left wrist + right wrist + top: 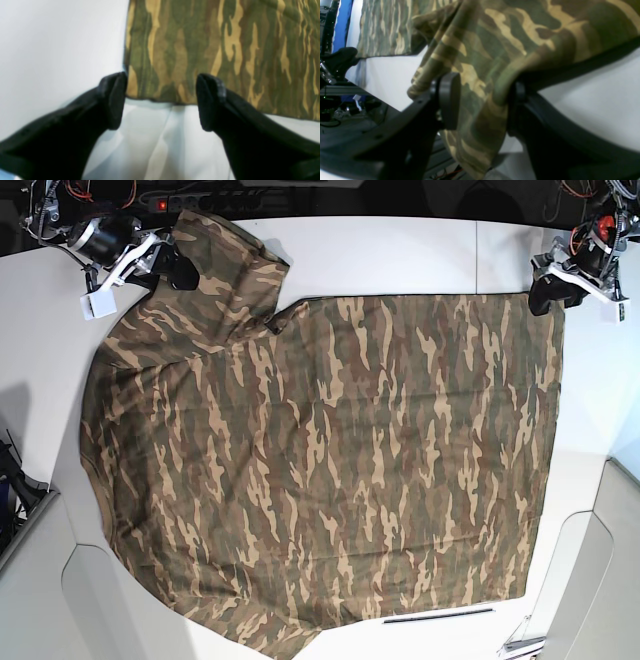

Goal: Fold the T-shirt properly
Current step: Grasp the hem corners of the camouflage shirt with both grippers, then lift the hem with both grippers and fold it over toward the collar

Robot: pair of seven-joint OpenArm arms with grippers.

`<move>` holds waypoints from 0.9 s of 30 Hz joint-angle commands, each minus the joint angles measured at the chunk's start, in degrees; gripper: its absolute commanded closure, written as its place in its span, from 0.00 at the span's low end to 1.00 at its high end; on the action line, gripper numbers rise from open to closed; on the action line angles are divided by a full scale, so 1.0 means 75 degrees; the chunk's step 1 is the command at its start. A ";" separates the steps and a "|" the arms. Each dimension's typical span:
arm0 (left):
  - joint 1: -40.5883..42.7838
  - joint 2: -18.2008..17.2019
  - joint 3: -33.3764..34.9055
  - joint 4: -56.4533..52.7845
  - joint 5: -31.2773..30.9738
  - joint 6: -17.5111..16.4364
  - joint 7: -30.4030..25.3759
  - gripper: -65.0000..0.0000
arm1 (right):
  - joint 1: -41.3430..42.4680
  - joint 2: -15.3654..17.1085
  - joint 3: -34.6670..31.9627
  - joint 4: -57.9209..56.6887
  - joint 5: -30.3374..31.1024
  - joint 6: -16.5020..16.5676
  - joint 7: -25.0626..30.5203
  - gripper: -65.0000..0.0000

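Note:
The camouflage T-shirt (330, 450) lies spread flat over the white table (400, 250). My right gripper (178, 272) is at the back left, part open and closing on a bunched fold of the shirt's sleeve or shoulder. In the right wrist view the cloth (520, 32) fills the gap between the jaws of the right gripper (483, 105) and hangs below them. My left gripper (545, 298) is at the shirt's back right corner. In the left wrist view the left gripper (161, 100) is open, and its fingertips (115, 100) straddle the hem corner of the shirt (212, 45) without closing on it.
Cables and a power strip (200, 195) run along the back edge. The table's edge (382, 105) lies just under my right gripper, with cluttered floor beyond. Grey panels (600, 580) flank the front corners. A thin dark strip (440, 616) lies near the shirt's front right.

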 commanded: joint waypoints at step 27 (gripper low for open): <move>-0.1265 -0.0047 -0.0557 0.0959 -0.0213 -0.1110 -0.0146 1.00 | 0.1944 0.0070 0.0903 0.1559 -0.0956 -0.0035 0.0213 1.00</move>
